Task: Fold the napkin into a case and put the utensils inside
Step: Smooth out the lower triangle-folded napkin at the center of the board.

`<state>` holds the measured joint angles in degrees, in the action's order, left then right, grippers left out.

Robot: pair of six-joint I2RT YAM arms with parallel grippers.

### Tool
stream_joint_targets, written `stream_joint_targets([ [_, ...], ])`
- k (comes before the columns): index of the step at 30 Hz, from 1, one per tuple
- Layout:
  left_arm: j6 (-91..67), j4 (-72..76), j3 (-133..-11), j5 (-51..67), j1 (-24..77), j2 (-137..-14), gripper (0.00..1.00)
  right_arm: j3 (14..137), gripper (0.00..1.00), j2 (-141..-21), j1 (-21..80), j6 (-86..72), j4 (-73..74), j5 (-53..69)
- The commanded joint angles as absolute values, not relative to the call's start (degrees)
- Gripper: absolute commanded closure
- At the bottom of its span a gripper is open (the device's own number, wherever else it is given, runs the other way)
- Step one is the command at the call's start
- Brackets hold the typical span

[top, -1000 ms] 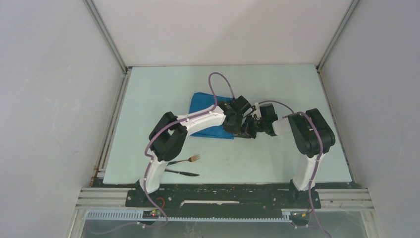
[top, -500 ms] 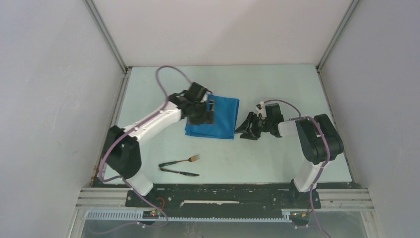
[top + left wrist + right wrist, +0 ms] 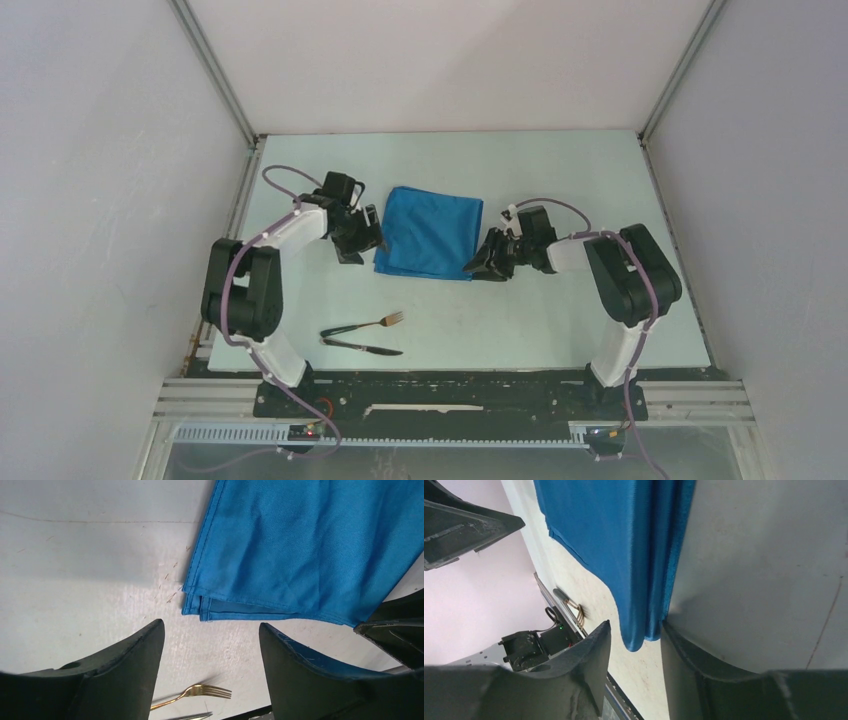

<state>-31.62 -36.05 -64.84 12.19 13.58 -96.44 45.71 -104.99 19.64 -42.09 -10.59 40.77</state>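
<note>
The napkin lies flat near the middle of the table, folded to a squarish pad. Its stacked hems show at the near left corner. Just left of the napkin hangs the left gripper, its fingers spread wide over bare table and clear of the cloth. The right gripper sits low at the napkin's near right corner with its fingers apart around that corner. The folded edge touches one finger, and a gap shows to the other.

The fork and the knife lie well nearer than the napkin, below its left edge and apart from both grippers. Their handles are close together at the left.

A broad stretch of table runs from the napkin's far edge to the back wall. The right arm lies across the table between the napkin's right edge and the side rail. Left of the napkin, the left arm takes up the narrow strip.
</note>
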Motion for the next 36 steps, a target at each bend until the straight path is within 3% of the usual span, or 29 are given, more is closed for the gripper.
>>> stream_joint_targets([
  [1, -32.7, -33.2, -65.6, 15.7, 12.8, -99.8, 0.26, 47.7, 0.54, -107.5, 19.8, -41.1, -7.6, 38.5],
  [3, -33.5, -32.1, -65.2, 16.0, 12.5, -101.1, 0.30, 47.8, 0.59, -108.1, 19.6, -41.2, -7.3, 38.2],
  [10, -36.0, -28.6, -61.1, 15.5, 12.1, -101.7, 0.53, 47.8, 0.96, -108.9, 18.4, -41.8, -7.2, 39.5],
  [15, -37.2, -27.0, -56.3, 15.5, 12.3, -96.5, 0.61, 47.8, 1.00, -106.3, 17.1, -38.7, -4.3, 39.2],
  [17, -36.6, -28.5, -56.8, 14.0, 12.1, -93.0, 0.57, 47.9, 0.84, -104.1, 15.8, -36.6, -2.8, 39.2],
  [20, -35.6, -30.8, -61.2, 10.8, 11.4, -89.7, 0.37, 49.7, 0.50, -101.5, 13.0, -33.8, 0.5, 38.3],
  [22, -36.1, -30.3, -64.5, 9.9, 10.6, -90.3, 0.32, 52.6, 0.39, -102.2, 11.1, -32.8, 1.9, 38.4],
  [26, -38.3, -23.4, -71.6, 13.7, 9.8, -96.9, 0.26, 59.3, 0.32, -107.6, 9.0, -33.6, -0.5, 38.9],
  [36, -40.5, -15.3, -86.1, 17.9, 9.2, -117.2, 0.35, 74.5, 0.31, -122.6, 7.6, -39.8, -5.6, 38.9],
])
